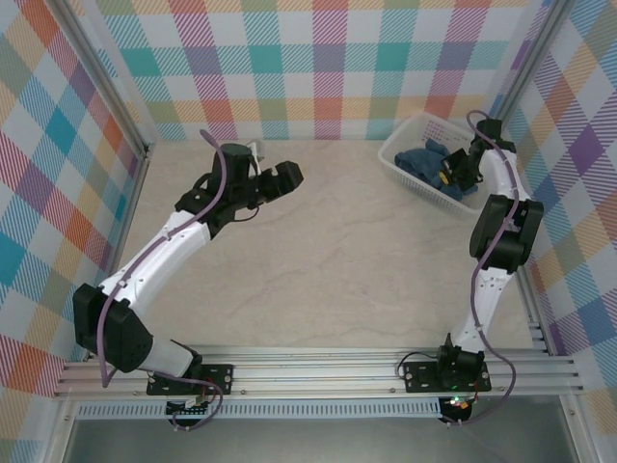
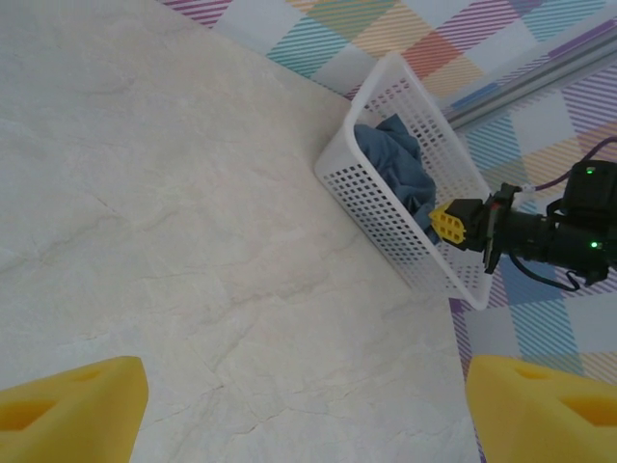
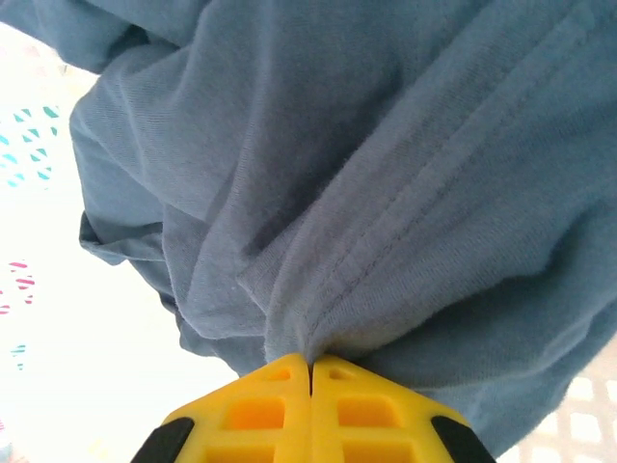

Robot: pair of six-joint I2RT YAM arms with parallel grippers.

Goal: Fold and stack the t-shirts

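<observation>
Two arms work pale marbled tabletop (image 1: 318, 251), checked cloth (image 1: 328, 68) at 12, 3 & 9 o'clock; R gripper (image 3: 310, 371) shut w/ pinch of blue t-shirt fabric (image 3: 386, 193) in white basket (image 1: 410, 135), 1–2 o'clock; L gripper (image 2: 307, 410) wide open, nothing held

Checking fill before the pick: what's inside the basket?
Rumpled blue cloth in the basket, right hand shut at a fold of it. How many pieces, and what's under them: covered, can't tell.
</observation>
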